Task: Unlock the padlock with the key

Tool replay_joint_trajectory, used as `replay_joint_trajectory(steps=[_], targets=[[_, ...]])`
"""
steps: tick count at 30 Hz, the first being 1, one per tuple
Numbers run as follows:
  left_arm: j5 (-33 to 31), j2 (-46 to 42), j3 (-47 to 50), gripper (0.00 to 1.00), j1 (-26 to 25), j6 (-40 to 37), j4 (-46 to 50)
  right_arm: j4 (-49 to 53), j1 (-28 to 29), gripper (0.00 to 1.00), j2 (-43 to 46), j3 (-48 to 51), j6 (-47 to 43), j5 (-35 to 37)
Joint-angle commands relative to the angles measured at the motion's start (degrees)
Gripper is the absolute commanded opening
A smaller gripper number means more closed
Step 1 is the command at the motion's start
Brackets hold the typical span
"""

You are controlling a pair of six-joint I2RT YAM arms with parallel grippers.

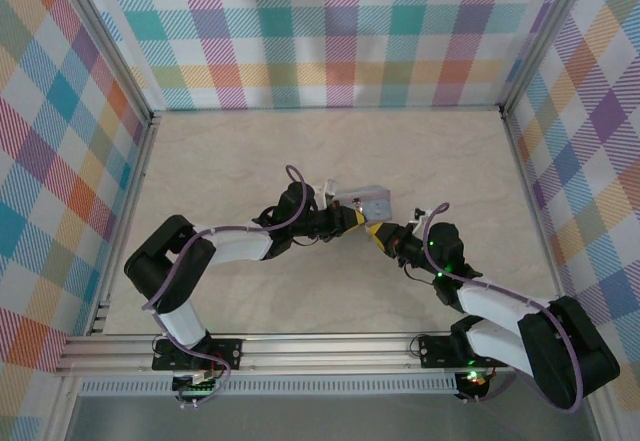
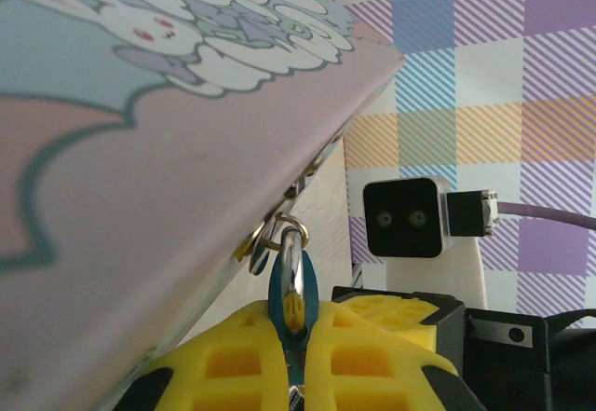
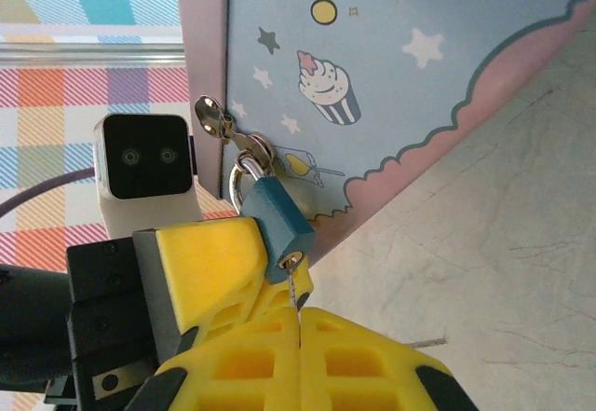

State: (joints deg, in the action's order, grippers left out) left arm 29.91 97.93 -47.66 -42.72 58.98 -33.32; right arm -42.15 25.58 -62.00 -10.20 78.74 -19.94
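Yellow-padded, my right gripper (image 3: 298, 316) pinches the key (image 3: 295, 285), its blade seated in the padlock (image 3: 277, 220) at twelve o'clock. My left gripper (image 2: 293, 322) clamps the lock body. I judge the shackle (image 3: 240, 173) is closed through the box (image 3: 419, 75) hasp (image 3: 216, 117), so turning is not yet done.

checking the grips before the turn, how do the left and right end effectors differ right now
The left end effector is shut on the blue padlock; the right end effector is shut on the thin key entering its base. The left sits beside the padlock, the right at its keyhole end. Both have yellow fingers.
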Motion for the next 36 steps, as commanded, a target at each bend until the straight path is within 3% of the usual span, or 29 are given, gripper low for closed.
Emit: replay_joint_trajectory(steps=[1, 11, 24, 36], targets=[[2.82, 0.07, 0.2, 0.0, -0.88, 0.52, -4.55, 1.56, 0.07, 0.0, 0.65, -1.49, 2.19, 2.15], [2.48, 0.57, -0.5, 0.0, -1.3, 0.61, -5.0, 2.4, 0.17, 0.0, 0.15, -1.25, 3.44, 3.11], [2.06, 1.28, -0.08, 0.0, -2.04, 1.66, -7.0, -5.43, 2.89, 0.0, -3.1, -0.02, 6.6, 7.84], [2.71, 1.3, 0.37, 0.0, -2.44, 2.59, -9.66, -6.55, 3.24, 0.0, -4.71, -0.82, 6.6, 10.11]])
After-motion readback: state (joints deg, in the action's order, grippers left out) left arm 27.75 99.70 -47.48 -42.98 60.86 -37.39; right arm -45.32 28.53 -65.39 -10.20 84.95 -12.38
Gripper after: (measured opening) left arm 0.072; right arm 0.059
